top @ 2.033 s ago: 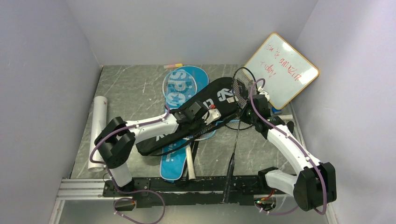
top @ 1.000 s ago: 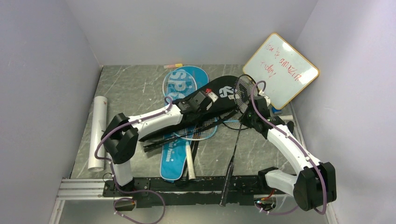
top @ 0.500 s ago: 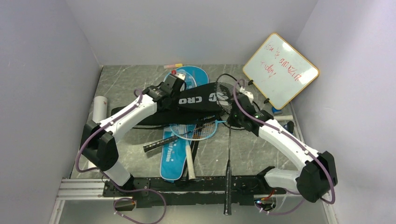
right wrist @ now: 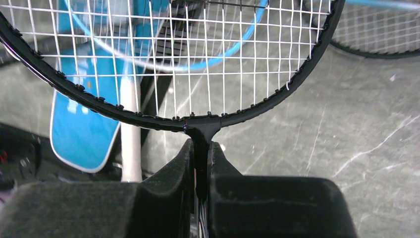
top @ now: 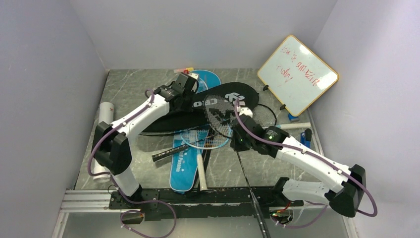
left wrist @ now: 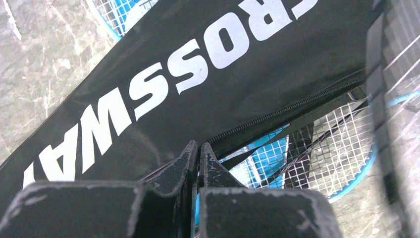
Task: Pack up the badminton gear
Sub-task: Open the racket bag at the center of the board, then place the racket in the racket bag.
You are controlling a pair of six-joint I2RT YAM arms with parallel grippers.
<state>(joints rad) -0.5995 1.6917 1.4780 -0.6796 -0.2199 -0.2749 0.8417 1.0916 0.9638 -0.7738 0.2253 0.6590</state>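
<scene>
My left gripper [top: 182, 88] is shut on the edge of the black bag [top: 233, 95], near its zipper, at the back of the table; the white lettering shows in the left wrist view [left wrist: 198, 64], fingertips pinched together [left wrist: 198, 148]. My right gripper [top: 236, 134] is shut on the throat of a black-framed racket [top: 220, 113], whose head lies over the black bag's lower edge and whose handle runs toward the near rail. In the right wrist view the throat sits between my jaws [right wrist: 200, 141]. A light-blue racket [top: 203, 137] lies on the blue bag [top: 184, 171]. No shuttlecocks are in view.
A second black racket [top: 265, 115] lies right of my right gripper. The orange-rimmed whiteboard [top: 297, 74] leans at the back right. A long white tube [top: 101, 144] lies by the left wall. A black strap [top: 167, 151] lies left of the blue bag.
My left gripper pulled the black bag up and toward the back left. My right arm swung the black racket left, from beside the whiteboard to over the bag, its handle now past the rail.
</scene>
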